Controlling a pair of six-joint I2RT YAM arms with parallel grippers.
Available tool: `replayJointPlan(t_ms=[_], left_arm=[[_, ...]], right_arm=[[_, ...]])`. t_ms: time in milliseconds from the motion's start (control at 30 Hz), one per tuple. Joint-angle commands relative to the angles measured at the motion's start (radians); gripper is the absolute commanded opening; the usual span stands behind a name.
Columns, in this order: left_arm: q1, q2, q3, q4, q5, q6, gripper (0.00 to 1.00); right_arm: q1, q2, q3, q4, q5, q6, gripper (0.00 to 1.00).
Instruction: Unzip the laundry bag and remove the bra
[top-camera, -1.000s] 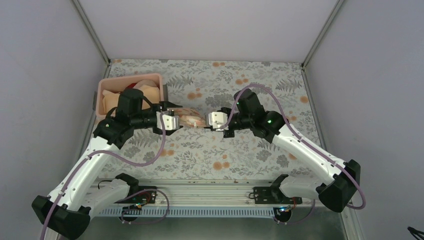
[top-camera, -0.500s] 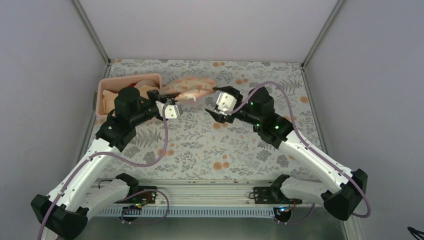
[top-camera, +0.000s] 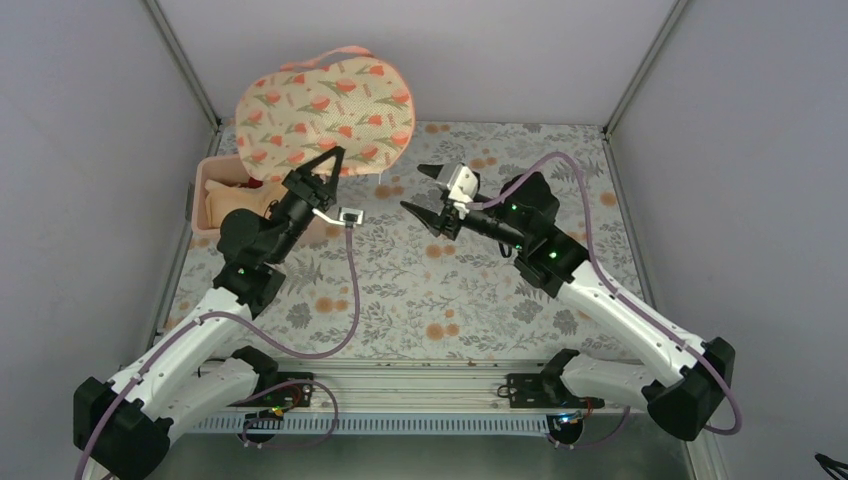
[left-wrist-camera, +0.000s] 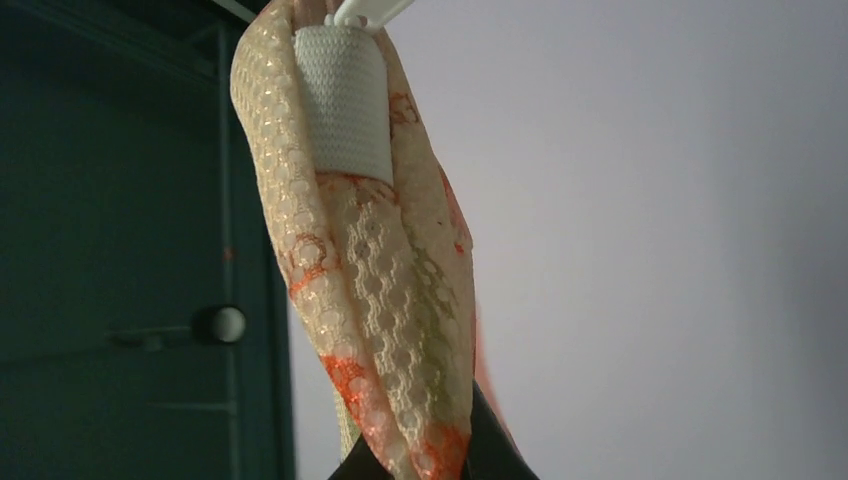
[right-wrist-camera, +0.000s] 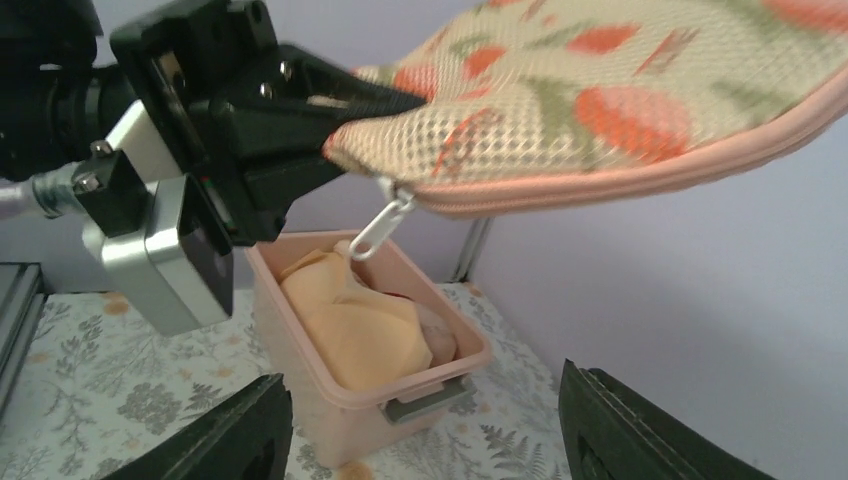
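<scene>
Laundry bag (top-camera: 325, 105): is hanging in the air over the far left of the table, held up by one corner, with its flat mesh face turning toward the top camera; the pink zip edging is looking closed along the stretch in view
Bra: is not showing in any view; probably lying inside the bag
Handling: the mesh is draping soft and light, so it will likely be sagging and swinging under any pull; the edging beside the zip is looking like the firmest place to pinch
Where to take hold: the zip pull (right-wrist-camera: 375, 232) is dangling free just below the clamped corner, small and probably slippery, calling for a fingertip pinch
Left gripper (top-camera: 325, 160): jaws are clamping the bag's corner beside the zip end; the arm is reaching up and back, wrist tilting upward
Right gripper (top-camera: 420, 190): jaws are standing wide apart, holding nothing; it is pointing at the held corner from nearby, apart from the fabric
Pink bin (right-wrist-camera: 400, 390): is sitting on the table beneath the bag, with a peach garment (right-wrist-camera: 350, 310) lying inside
</scene>
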Motion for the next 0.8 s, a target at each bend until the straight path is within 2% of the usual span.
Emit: replayJointPlan(t_ms=[0,167,300,533,767], left_arm=[[-0.001,-0.011,0.023,0.116,0.009,0.223,0.02],[-0.001,-0.012,0.024,0.106,0.017,0.274,0.02],[-0.001,-0.006,0.041,0.079,-0.005,0.270,0.02],[0.000,-0.012,0.034,0.064,-0.008,0.268,0.02],[0.000,-0.019,0.025,0.053,-0.009,0.262,0.02]], right_arm=[[0.021,0.049,0.029,0.032,-0.050,0.013,0.68],[0.063,0.089,0.044,0.131,0.033,0.118,0.58],[0.135,0.123,0.034,0.213,0.165,0.183,0.57],[0.176,0.213,0.128,0.178,0.257,0.256,0.49],[0.179,0.227,0.147,0.169,0.322,0.281,0.27]])
